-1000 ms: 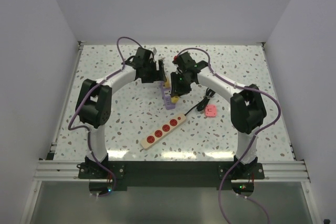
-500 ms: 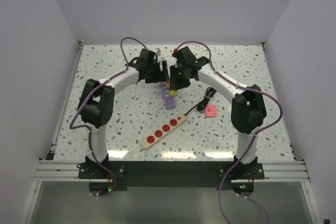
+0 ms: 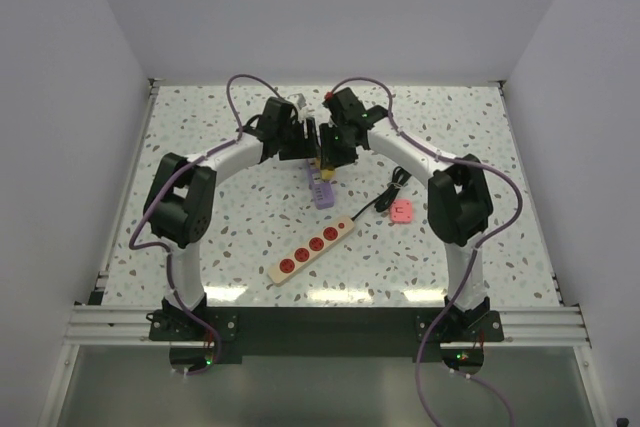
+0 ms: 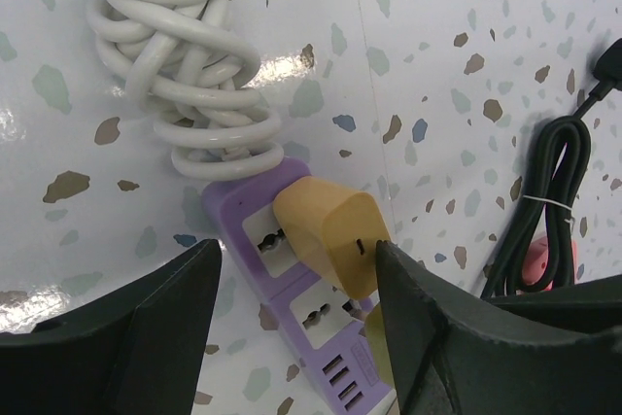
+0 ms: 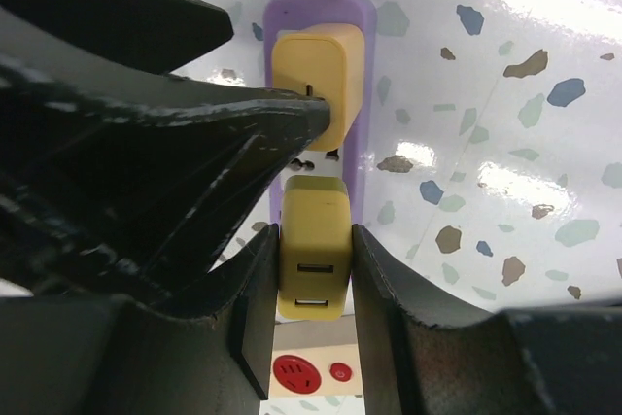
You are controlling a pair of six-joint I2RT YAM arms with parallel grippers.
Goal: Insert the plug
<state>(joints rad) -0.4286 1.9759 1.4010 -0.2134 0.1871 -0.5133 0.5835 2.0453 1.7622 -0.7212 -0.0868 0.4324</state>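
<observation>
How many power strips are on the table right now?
2. The purple strip lies near the middle of the table, partly hidden in the top view. The cream strip with red sockets lies nearer the front edge, apart from it. No other shows.

**A speckled terrazzo table (image 3: 200,147) is being shown bearing two power strips, a coiled cable and a pink plug.**

Near the centre of the top view, a purple power strip (image 3: 322,190) is lying flat on the tabletop. Its white cable (image 4: 185,55) is being seen wound into a bundle at the upper left of the left wrist view, resting on the surface at the strip's end. Lower in the top view, a cream power strip (image 3: 312,248) with red sockets is being shown lying at a slant, apart from the purple one. Right of centre, a pink plug (image 3: 402,211) is being shown on the surface, with a bundled black cord (image 3: 392,187) just beside it, toward the upper left.
</observation>
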